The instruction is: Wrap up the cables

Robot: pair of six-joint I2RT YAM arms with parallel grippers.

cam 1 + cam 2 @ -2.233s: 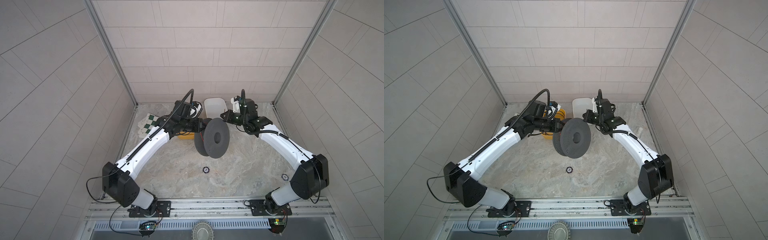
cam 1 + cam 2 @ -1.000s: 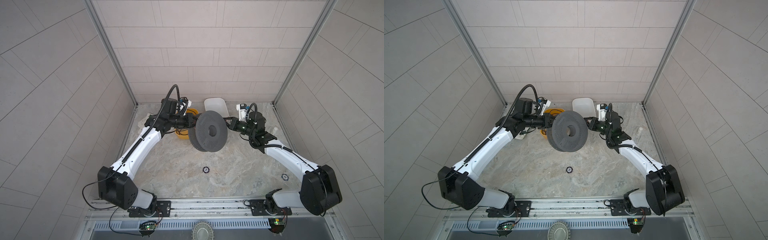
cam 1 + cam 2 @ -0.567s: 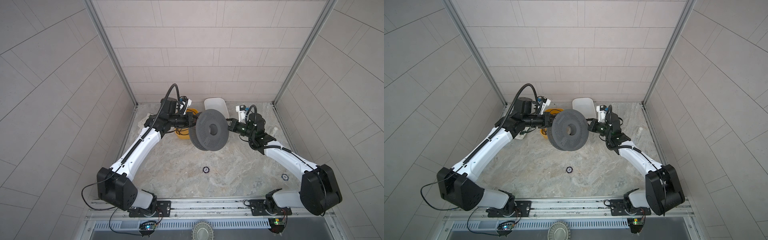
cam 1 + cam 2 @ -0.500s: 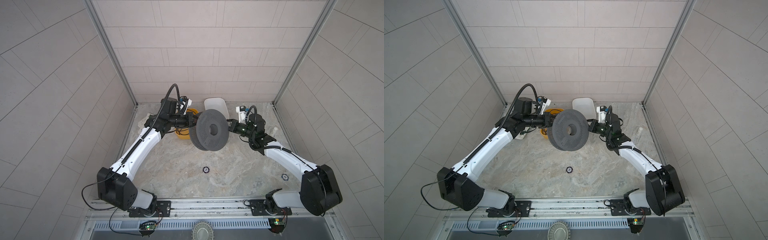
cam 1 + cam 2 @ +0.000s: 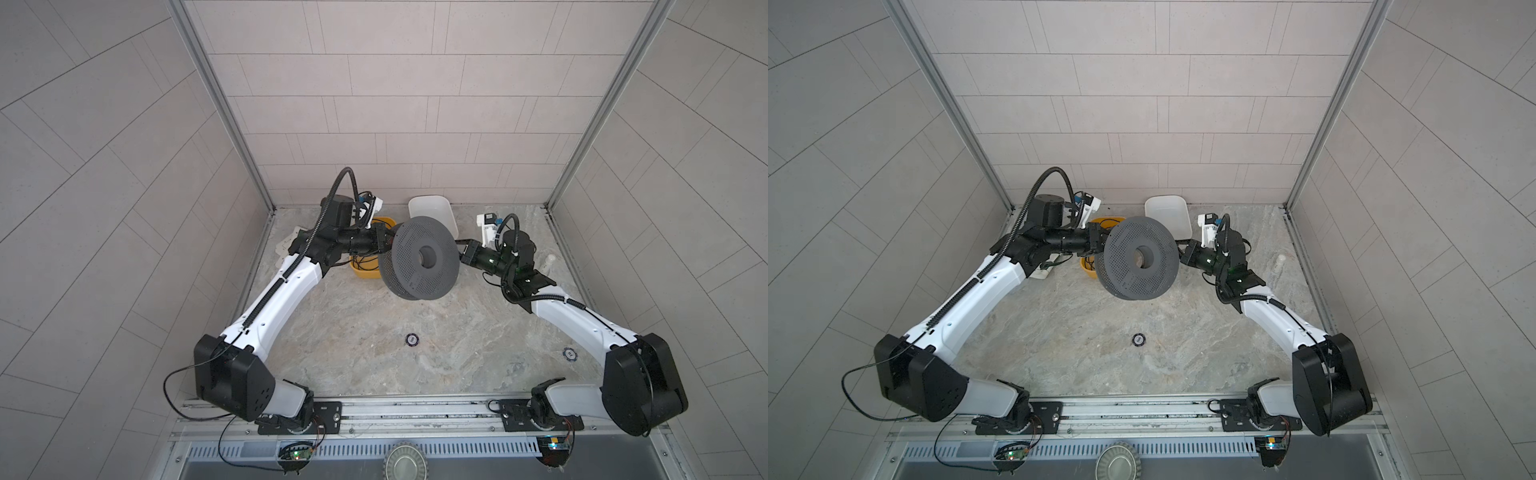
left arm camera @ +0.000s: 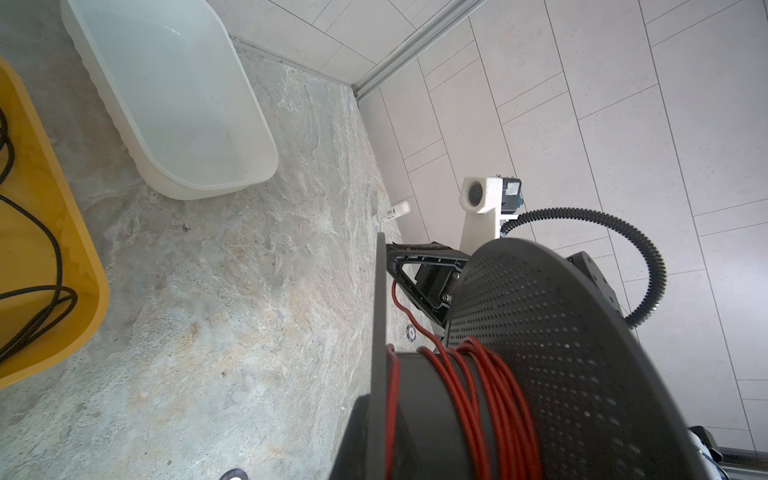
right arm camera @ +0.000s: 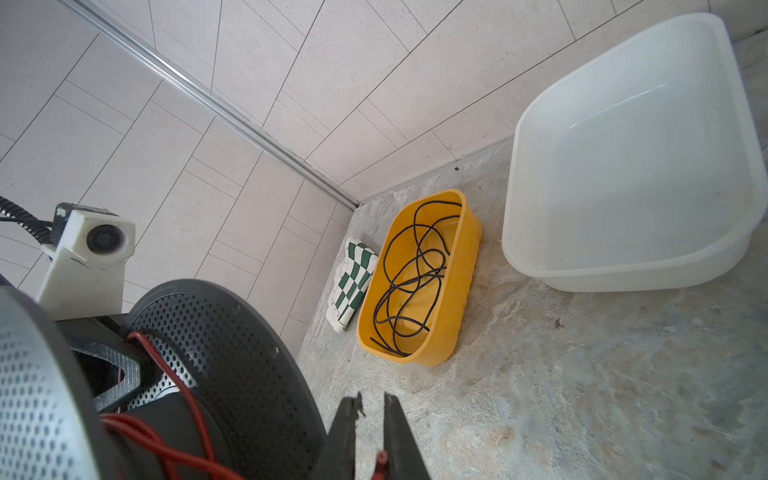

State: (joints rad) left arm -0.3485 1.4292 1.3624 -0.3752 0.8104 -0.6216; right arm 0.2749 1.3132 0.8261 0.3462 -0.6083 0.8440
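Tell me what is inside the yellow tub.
Inside the yellow tub, a thin black cable lies in loose tangled loops; nothing else shows. In both top views the spool hides part of it.

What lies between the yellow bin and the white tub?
Nothing: only a bare strip of marble tabletop separates the yellow bin from the white tub, clearest in the right wrist view.

In both top views the grey spool (image 5: 411,276) hides the red wire (image 6: 490,382) and half the far yellow tub (image 5: 362,275) behind it.
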